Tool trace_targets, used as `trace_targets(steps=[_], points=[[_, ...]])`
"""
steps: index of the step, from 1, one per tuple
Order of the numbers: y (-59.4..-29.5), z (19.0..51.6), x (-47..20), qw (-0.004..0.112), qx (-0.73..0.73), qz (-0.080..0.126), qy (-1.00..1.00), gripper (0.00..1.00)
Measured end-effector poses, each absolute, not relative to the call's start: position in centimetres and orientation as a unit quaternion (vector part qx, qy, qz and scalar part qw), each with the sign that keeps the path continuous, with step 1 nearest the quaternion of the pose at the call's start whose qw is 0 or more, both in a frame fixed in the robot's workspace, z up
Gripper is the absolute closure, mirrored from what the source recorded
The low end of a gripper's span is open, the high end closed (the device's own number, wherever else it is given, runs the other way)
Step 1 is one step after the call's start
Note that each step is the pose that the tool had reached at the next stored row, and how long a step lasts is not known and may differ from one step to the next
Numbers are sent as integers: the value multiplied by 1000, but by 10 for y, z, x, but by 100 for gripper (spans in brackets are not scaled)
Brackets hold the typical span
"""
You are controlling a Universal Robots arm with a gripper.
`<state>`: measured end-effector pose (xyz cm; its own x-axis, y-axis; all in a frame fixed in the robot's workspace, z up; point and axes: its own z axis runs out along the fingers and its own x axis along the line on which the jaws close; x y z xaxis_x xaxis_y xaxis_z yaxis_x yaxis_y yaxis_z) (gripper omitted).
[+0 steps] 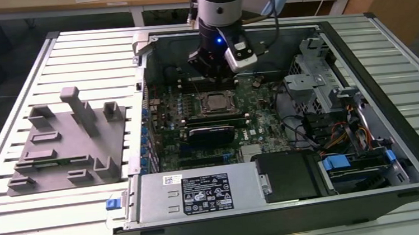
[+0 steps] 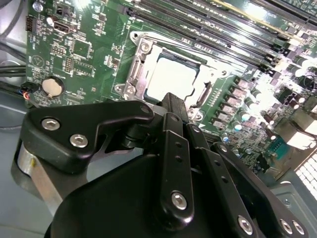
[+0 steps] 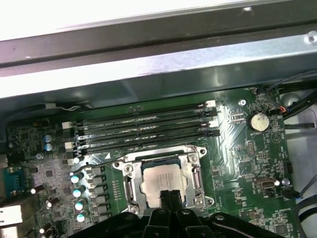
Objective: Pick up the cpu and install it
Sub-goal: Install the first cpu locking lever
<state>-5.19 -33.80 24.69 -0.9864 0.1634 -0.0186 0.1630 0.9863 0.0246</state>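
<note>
Slatted metal surface (image 1: 27, 81) with wooden desks behind it; an open computer case (image 1: 390, 137) lies on its side on the slats.

- The cpu (image 1: 214, 102) sits flat in the socket frame (image 3: 195, 173) at mid motherboard (image 1: 262, 113), silvery top up. It is square, so there is no long axis to line up with.
- My end effector (image 1: 214, 79) hangs over the board just beyond the socket on the far side in the exterior view. The chip lies below and slightly toward the camera from my tip.
- Both wrist views put my fingertips (image 3: 169, 197) over the chip's near edge. The two fingers are pressed together with nothing between them. Whether they touch the cpu or hover above it, I cannot tell.
- The first wrist view adds the memory slots (image 3: 143, 124) beyond the socket and a coin battery (image 3: 257, 120) well off to one side.
- The exterior view alone gives the grey tray (image 1: 63, 157), outside the case on that view's left.
</note>
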Motion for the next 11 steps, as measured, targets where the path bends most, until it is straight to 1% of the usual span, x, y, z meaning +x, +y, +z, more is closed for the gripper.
trace_targets(steps=[11], points=[[-338,247,-77,10,82,12,997,89]])
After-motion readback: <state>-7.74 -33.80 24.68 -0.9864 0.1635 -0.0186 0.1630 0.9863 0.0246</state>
